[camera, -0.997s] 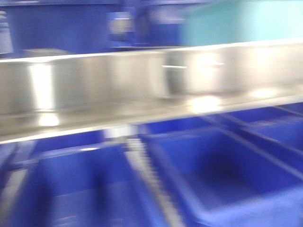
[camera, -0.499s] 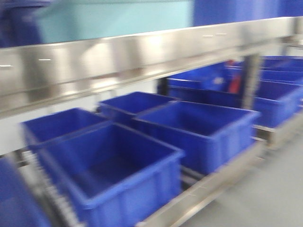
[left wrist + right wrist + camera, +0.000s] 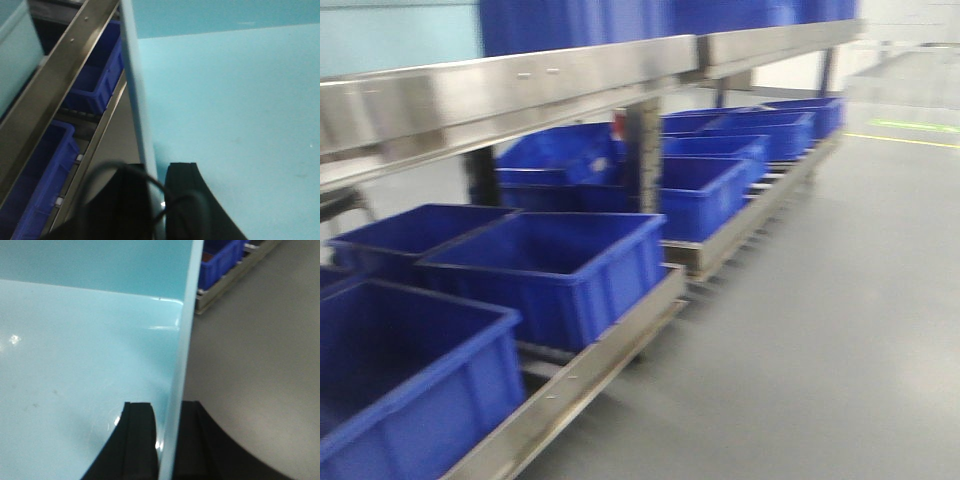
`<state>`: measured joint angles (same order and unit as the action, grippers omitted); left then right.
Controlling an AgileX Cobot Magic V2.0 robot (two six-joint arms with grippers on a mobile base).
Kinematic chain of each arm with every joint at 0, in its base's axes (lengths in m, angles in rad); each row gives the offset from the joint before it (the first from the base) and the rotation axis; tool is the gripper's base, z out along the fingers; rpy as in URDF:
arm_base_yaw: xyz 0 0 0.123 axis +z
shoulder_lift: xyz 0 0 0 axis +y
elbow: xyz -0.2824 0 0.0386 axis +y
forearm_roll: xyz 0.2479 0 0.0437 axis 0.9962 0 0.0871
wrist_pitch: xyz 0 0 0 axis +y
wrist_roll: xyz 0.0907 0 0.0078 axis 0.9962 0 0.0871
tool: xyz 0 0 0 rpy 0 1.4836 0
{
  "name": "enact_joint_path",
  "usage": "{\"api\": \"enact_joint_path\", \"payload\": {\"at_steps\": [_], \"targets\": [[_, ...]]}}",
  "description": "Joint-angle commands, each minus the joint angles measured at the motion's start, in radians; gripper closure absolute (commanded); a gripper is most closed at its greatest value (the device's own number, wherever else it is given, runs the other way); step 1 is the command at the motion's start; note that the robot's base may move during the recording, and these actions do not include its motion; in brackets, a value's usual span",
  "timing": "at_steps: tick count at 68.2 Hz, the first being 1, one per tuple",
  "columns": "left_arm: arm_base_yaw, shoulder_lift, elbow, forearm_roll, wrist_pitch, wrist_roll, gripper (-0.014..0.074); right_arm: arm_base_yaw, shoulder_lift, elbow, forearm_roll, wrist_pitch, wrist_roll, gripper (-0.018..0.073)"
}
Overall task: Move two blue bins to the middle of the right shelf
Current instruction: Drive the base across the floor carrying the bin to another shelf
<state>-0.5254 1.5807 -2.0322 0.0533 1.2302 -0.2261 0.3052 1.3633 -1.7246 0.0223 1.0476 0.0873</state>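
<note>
Your left pincer (image 3: 158, 172) is clamped across one side wall of the pale blue bin (image 3: 225, 100), with one black finger inside and one outside. A black cable (image 3: 150, 184) loops over the outer finger. Your right pincer (image 3: 167, 410) grips the opposite wall of the same bin (image 3: 75, 340) in the same way, so the bin hangs between both arms with its bare floor showing.

In the left wrist view a steel shelf rail (image 3: 65, 65) runs from 7 o'clock up to 12 o'clock, with dark blue bins (image 3: 95, 75) below it. In the front view, dark blue bins (image 3: 560, 265) line the low rack from 8 o'clock towards 1 o'clock. Grey floor (image 3: 820, 300) lies at 4 o'clock. A pale blue patch (image 3: 400, 40) shows at 10 o'clock above the steel shelf (image 3: 520, 85), but you cannot tell which bin it is.
</note>
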Motion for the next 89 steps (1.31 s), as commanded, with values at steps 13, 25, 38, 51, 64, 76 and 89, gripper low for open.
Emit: {"api": "enact_joint_path", "payload": {"at_steps": [13,25,38,51,64,76,89], "targets": [[0.001,-0.023,-0.016,0.031,-0.024,0.013,0.0708,-0.007,-0.016,-0.010,-0.053,-0.033,-0.017,0.0712],[0.001,-0.023,-0.016,0.031,-0.024,0.013,0.0708,-0.007,-0.016,-0.010,-0.053,-0.033,-0.017,0.0712],[0.001,-0.023,-0.016,0.031,-0.024,0.013,0.0708,-0.007,-0.016,-0.010,-0.053,-0.033,-0.017,0.0712],[0.001,-0.023,-0.016,0.031,-0.024,0.013,0.0708,-0.007,-0.016,-0.010,-0.053,-0.033,-0.017,0.0712],[0.001,-0.023,-0.016,0.031,-0.024,0.013,0.0708,-0.007,-0.016,-0.010,-0.053,-0.033,-0.017,0.0712],[0.001,-0.023,-0.016,0.031,-0.024,0.013,0.0708,-0.007,-0.016,-0.010,-0.053,-0.033,-0.017,0.0712],[0.001,-0.023,-0.016,0.031,-0.024,0.013,0.0708,-0.007,-0.016,-0.010,-0.053,-0.033,-0.017,0.0712]]}}
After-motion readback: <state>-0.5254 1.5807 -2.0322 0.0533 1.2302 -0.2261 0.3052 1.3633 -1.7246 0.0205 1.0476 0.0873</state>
